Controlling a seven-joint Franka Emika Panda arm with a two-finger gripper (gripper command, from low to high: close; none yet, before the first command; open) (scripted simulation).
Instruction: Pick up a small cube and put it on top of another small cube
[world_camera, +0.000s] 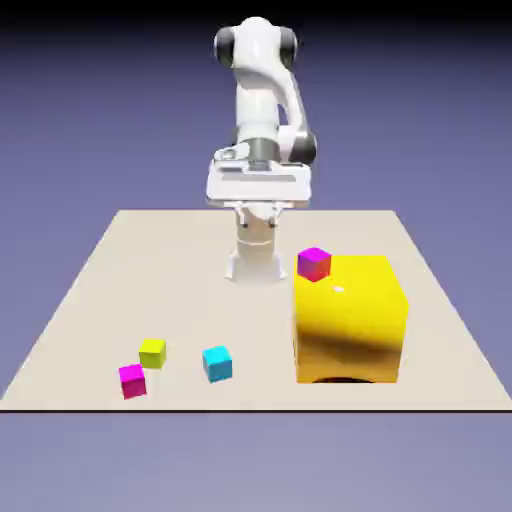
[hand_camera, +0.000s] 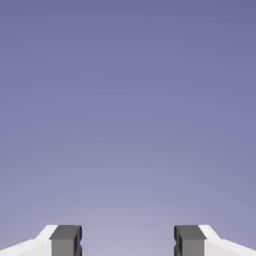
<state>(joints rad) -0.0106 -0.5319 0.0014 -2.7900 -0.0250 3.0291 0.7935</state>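
Observation:
The small cube, tiny and magenta-pink, lies near the table's front edge at the exterior view's left. A yellow-green cube sits just behind it, and a cyan cube lies a little to their right. My gripper hangs high above the table's far side, close to the robot's base and far from all the cubes. In the hand view the gripper is open. Its two grey fingertips stand wide apart with only the blue-violet backdrop between them.
A big yellow block stands at the exterior view's right. A magenta cube with a purple side sits at the block's far upper left corner. The beige table ends close in front of the small cubes.

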